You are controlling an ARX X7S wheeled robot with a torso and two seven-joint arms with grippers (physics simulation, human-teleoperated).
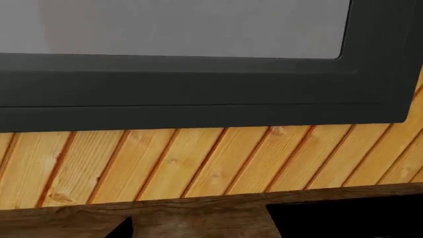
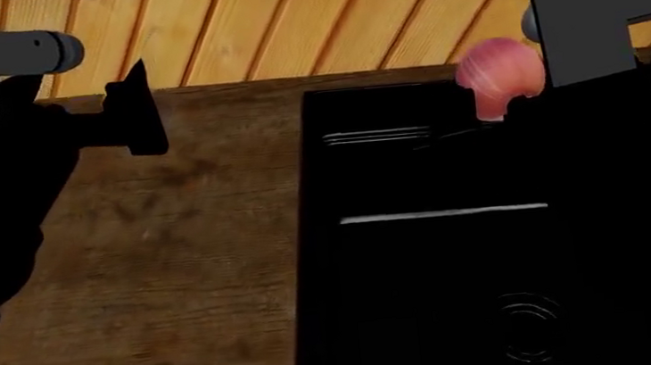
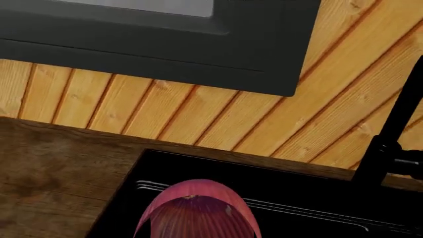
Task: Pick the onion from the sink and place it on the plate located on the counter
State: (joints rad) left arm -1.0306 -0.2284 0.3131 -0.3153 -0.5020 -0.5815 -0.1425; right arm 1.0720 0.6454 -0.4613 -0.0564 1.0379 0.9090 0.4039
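The onion (image 2: 498,78) is already up out of the sink (image 2: 428,253), apparently clenched in the right gripper (image 2: 533,100) above the back rim; the left gripper (image 2: 137,111) hangs released over the tabletop (image 2: 155,271), and no plate shows yet.

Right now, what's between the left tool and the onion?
In the head view, only bare counter and the sink rim separate the left tool from the onion.
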